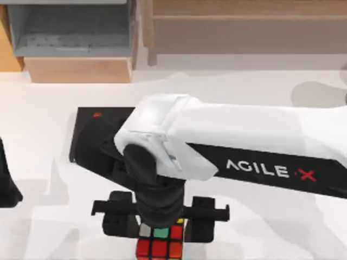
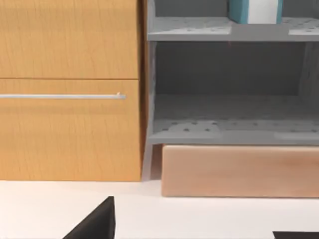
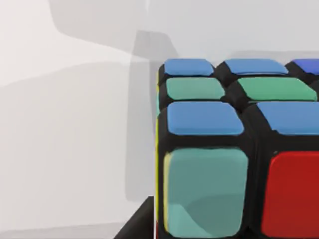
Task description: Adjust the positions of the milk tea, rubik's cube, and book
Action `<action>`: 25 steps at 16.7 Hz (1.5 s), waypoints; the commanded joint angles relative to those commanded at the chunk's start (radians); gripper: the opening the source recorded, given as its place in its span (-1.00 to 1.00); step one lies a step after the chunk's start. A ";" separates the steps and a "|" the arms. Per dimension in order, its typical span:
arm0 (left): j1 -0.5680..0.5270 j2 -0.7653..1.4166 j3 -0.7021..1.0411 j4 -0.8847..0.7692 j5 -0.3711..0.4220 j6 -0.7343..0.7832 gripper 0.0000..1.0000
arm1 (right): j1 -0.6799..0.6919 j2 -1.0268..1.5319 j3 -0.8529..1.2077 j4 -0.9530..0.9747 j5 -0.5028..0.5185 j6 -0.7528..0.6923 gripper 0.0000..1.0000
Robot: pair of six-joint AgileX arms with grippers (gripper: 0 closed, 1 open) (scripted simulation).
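One arm, R, stretched over book (image 1: 92,127), fingers (image 1: 200,219) straddling rubik's cube (image 1: 160,242)

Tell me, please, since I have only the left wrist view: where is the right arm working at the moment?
Observer: The right gripper is down over the rubik's cube, at the bottom edge of the top view, near the middle.
Operator: Thank you. Where is the book?
Observer: The book lies flat with its black cover up, beyond the cube and to the left, partly under the right arm.
Operator: And my own arm?
Observer: The left gripper sits parked at the table's left edge, apart from both things.
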 joint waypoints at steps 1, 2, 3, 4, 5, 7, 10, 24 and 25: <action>0.000 0.000 0.000 0.000 0.000 0.000 1.00 | -0.004 -0.002 0.004 0.010 0.008 -0.011 -1.00; 0.000 0.000 0.000 0.000 0.000 0.000 1.00 | -0.010 -0.005 0.009 0.029 0.024 -0.031 -1.00; 0.000 0.000 0.000 0.000 0.000 0.000 1.00 | -0.021 -0.010 0.017 0.061 0.046 -0.062 -1.00; 0.000 0.000 0.000 0.000 0.000 0.000 1.00 | -0.035 -0.015 0.026 0.102 0.074 -0.103 -1.00; 0.000 0.000 0.000 0.000 0.000 0.000 1.00 | -0.052 -0.022 0.037 0.153 0.107 -0.154 -1.00; 0.000 0.000 0.000 0.000 0.000 0.000 1.00 | -0.095 -0.040 0.062 0.289 0.187 -0.285 -1.00; 0.000 0.000 0.000 0.000 0.000 0.000 1.00 | -0.174 -0.077 0.100 0.547 0.326 -0.534 -1.00; 0.000 0.000 0.000 0.000 0.000 0.000 1.00 | -0.399 -0.209 0.176 1.171 0.705 -1.152 -1.00; 0.000 0.000 0.000 0.000 0.000 0.000 1.00 | -0.395 -0.206 0.173 1.170 0.704 -1.149 -1.00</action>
